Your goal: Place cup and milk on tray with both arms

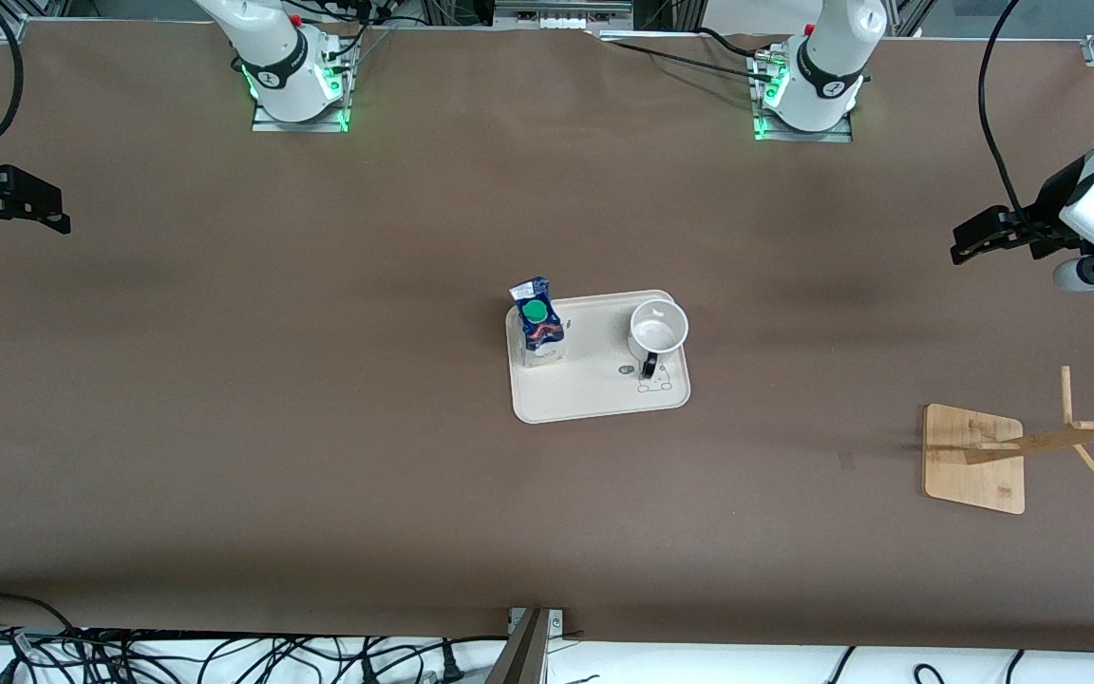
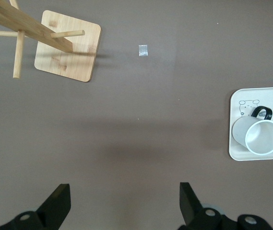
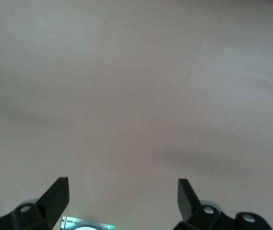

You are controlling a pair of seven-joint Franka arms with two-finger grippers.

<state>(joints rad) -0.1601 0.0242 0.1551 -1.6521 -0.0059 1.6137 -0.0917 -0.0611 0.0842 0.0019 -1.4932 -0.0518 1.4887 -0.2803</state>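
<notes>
Cream-beige rectangular tray (image 1: 594, 394) at desk (image 1: 319, 399) centre carries the blue-topped milk carton (image 1: 539, 332) at its nine o'clock and the white black-handled cup (image 1: 657, 331) at two o'clock, while left pincer (image 1: 979, 235) and right pincer (image 1: 34, 209) hang wide open, empty, over opposite desk ends.

Flat cream-beige rect. tray (image 1: 594, 394) w/ rounded corners, mid-counter. White mug w/ black handle (image 1: 658, 330) upright on its left-arm end. Small blue-top carton w/ green cap (image 1: 539, 328) upright at right-arm end.
</notes>
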